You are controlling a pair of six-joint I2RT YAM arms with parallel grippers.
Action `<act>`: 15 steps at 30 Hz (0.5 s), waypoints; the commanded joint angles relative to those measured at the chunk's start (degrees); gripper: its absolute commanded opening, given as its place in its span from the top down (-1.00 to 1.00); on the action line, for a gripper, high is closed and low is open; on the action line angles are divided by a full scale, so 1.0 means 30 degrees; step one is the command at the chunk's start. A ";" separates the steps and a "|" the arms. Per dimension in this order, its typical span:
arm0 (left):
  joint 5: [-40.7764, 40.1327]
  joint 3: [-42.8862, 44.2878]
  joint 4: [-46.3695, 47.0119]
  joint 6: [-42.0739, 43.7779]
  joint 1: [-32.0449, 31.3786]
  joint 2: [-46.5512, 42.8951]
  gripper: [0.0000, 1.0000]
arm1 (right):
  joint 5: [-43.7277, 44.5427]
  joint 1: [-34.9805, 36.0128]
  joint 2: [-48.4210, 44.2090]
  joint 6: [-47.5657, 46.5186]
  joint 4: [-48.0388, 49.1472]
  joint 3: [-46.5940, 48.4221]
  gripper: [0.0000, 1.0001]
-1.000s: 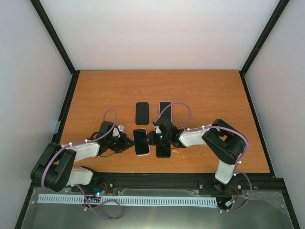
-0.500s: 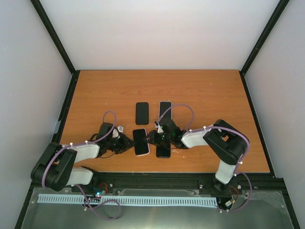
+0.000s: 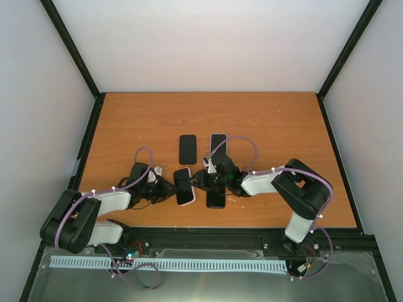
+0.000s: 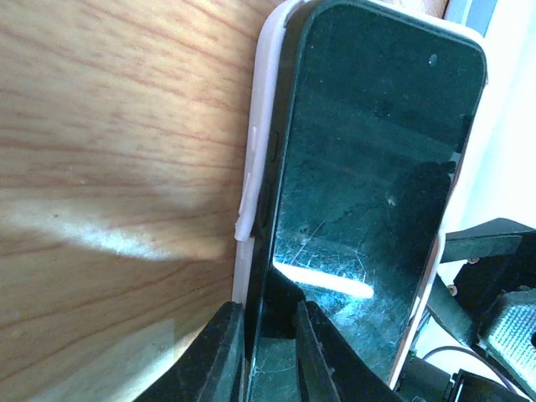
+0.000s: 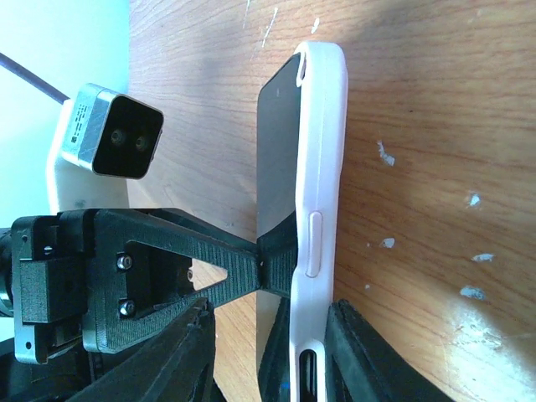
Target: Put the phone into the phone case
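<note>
The phone (image 3: 183, 186), black-screened, sits in a pale pink phone case between my two grippers, near the table's front. My left gripper (image 3: 170, 187) reaches it from the left, my right gripper (image 3: 199, 181) from the right. In the left wrist view the screen (image 4: 368, 167) takes up much of the right half. The case (image 4: 260, 151) lip bulges away from the phone's long edge. My left gripper (image 4: 268, 335) straddles that edge, slightly open. In the right wrist view the case (image 5: 318, 151) stands edge-on. My right gripper (image 5: 270, 322) is open around it, one finger (image 5: 360, 352) against its back.
A bare black phone (image 3: 187, 149) and a phone in a light case (image 3: 218, 143) lie farther back. Another black phone (image 3: 215, 199) lies flat just under my right gripper. The left wrist camera (image 5: 113, 142) is close to my right fingers. Black rails frame the table.
The cased phone has turned a little, its far end swinging left, and has shifted slightly left. My left jaws have parted from a tight pinch. The right gripper has barely moved.
</note>
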 commanded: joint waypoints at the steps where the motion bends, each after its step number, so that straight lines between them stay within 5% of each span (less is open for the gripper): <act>1: 0.1727 0.0219 0.1346 0.0095 -0.0465 0.0353 0.65 | -0.2644 0.0733 0.0625 -0.0198 0.2254 0.0423 0.28; 10: 0.1951 0.0083 0.1867 -0.0354 -0.0465 0.0099 0.63 | -0.2959 0.0731 0.1600 -0.0533 0.2018 0.0849 0.43; 15: 0.1913 0.0073 0.1587 -0.0529 -0.0474 -0.0027 0.64 | -0.2625 0.0718 0.1479 -0.0929 0.1757 0.0741 0.70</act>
